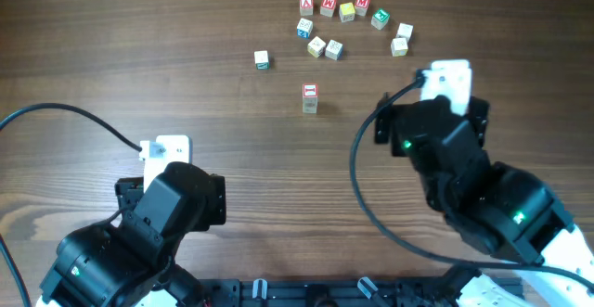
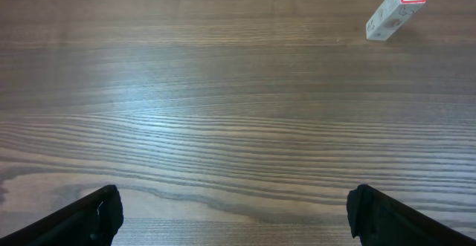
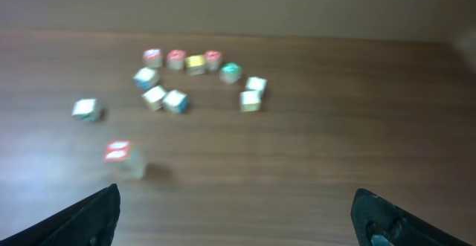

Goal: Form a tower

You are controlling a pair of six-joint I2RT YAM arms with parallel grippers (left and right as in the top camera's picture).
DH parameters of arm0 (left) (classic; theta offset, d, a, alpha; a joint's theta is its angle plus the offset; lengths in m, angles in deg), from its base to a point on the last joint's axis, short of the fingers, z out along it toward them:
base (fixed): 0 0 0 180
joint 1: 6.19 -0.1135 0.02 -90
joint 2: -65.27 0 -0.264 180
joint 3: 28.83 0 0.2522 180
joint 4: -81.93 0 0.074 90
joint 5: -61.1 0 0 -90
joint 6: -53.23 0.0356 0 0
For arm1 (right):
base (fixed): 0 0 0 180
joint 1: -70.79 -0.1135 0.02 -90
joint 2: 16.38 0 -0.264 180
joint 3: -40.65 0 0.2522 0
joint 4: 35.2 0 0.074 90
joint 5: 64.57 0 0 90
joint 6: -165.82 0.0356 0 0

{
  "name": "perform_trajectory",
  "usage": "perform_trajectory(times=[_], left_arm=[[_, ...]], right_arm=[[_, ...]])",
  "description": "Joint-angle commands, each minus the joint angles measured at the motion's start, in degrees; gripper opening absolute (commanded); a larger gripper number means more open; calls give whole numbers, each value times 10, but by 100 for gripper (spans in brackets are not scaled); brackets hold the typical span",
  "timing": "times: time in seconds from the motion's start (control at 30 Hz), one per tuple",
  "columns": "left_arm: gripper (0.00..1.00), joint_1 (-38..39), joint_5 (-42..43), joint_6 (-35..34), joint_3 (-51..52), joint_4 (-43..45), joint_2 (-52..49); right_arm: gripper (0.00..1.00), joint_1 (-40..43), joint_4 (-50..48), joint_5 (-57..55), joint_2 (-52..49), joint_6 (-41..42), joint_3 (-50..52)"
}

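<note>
While left tool [image 2: 234, 200] and right tool [image 3: 236, 201] gape empty, tower [image 1: 309, 97] stands between them, touching neither.

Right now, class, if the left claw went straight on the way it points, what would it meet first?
Nothing, as far as the picture shows: the open left claw faces only table. The tower stands right of that line, though depth is unclear.

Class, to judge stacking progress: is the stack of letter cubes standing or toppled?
Standing. The tower shows its red-marked top face to the overhead camera, and the left wrist view shows one unbroken column.
</note>
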Motion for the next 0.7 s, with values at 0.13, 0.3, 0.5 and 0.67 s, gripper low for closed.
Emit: perform_trajectory(times=[0.13,0.3,0.5,0.67], left_arm=[[100,-1,-1,5,-1,1,1],[100,-1,-1,5,-1,1,1],[100,-1,-1,5,-1,1,1],[100,-1,-1,5,-1,1,1]], right_arm=[[100,92,-70,89,2,-68,-5],[100,92,-158,216,-42,-164,-6],[100,92,-202,267,-119,-177,-13],[100,77,-212,317,-136,-226,-16]])
